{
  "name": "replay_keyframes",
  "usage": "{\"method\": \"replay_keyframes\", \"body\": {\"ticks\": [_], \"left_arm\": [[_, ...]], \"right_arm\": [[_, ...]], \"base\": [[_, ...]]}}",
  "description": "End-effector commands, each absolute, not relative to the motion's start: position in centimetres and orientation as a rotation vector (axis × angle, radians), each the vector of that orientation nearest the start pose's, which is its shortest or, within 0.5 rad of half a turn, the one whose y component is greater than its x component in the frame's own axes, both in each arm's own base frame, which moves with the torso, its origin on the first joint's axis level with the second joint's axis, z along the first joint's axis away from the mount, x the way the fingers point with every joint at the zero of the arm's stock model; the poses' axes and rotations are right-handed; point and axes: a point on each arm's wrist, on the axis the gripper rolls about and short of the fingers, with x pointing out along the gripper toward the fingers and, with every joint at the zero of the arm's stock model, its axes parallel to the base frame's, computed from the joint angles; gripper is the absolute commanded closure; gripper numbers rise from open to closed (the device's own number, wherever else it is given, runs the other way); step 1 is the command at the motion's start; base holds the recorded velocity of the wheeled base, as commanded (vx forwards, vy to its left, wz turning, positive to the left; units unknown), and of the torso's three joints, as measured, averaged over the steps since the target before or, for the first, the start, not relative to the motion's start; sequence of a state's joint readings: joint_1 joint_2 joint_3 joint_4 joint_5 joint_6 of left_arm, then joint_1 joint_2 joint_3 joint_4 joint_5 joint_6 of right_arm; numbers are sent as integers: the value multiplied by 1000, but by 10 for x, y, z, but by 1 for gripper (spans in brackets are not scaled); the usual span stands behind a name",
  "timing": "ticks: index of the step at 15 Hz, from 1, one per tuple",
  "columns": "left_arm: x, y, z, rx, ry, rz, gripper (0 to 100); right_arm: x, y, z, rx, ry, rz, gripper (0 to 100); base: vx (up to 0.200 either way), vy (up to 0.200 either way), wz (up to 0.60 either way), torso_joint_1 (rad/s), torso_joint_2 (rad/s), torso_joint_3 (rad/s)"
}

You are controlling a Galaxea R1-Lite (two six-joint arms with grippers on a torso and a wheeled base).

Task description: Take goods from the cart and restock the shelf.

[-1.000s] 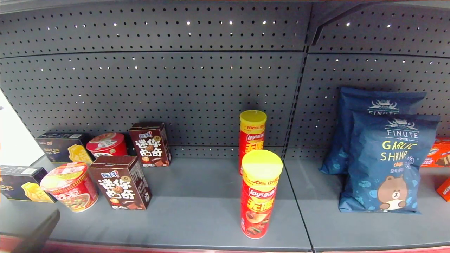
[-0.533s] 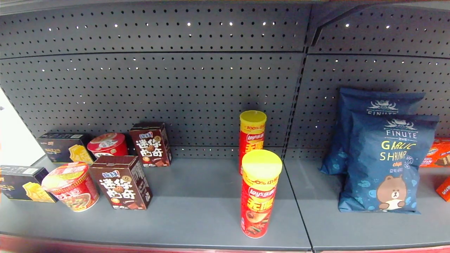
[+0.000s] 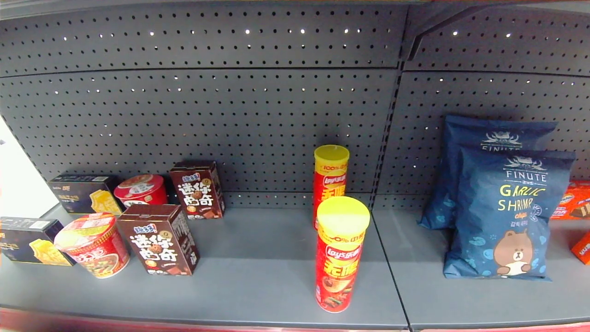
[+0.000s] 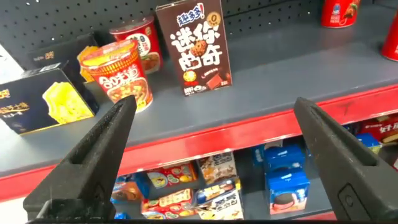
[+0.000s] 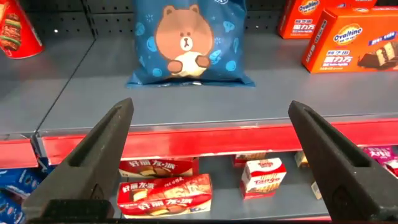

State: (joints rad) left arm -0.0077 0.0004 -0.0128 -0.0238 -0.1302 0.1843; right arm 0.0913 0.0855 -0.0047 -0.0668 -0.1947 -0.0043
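Observation:
The grey shelf (image 3: 258,276) holds two red chip cans with yellow lids (image 3: 340,258), two brown cookie boxes (image 3: 159,240), two red cup noodles (image 3: 94,244), black boxes (image 3: 27,240) and blue snack bags (image 3: 504,216). My left gripper (image 4: 211,155) hangs open in front of the shelf's red edge (image 4: 249,134), below the front cup noodle (image 4: 118,71) and brown box (image 4: 193,46). My right gripper (image 5: 211,162) is open too, in front of the bear-printed blue bag (image 5: 186,40). Neither gripper has anything between its fingers.
Orange boxes (image 3: 574,200) stand at the shelf's far right, also seen as orange boxes (image 5: 348,37) in the right wrist view. A lower shelf carries more packets (image 4: 186,186) and boxes (image 5: 165,186). Bare shelf floor lies between the brown boxes and the cans.
A dark arm part at the head view's lower left corner one second ago has dropped out of the picture. The goods on the shelf have not moved.

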Motion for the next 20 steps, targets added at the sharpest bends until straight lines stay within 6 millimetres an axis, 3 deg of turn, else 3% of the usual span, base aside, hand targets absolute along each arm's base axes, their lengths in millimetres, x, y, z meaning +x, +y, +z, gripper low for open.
{"method": "replay_keyframes", "body": {"ticks": [1, 20], "left_arm": [[-24, -3, 81, 171, -45, -135, 0], [-24, -3, 81, 151, -43, -137, 0]], "right_arm": [[-16, -6, 85, -7, 18, -104, 0], [-16, -6, 85, -16, 19, -97, 0]], "base": [[0, -200, 0, -2, 2, 7], [0, -11, 0, 0, 0, 0]]}}
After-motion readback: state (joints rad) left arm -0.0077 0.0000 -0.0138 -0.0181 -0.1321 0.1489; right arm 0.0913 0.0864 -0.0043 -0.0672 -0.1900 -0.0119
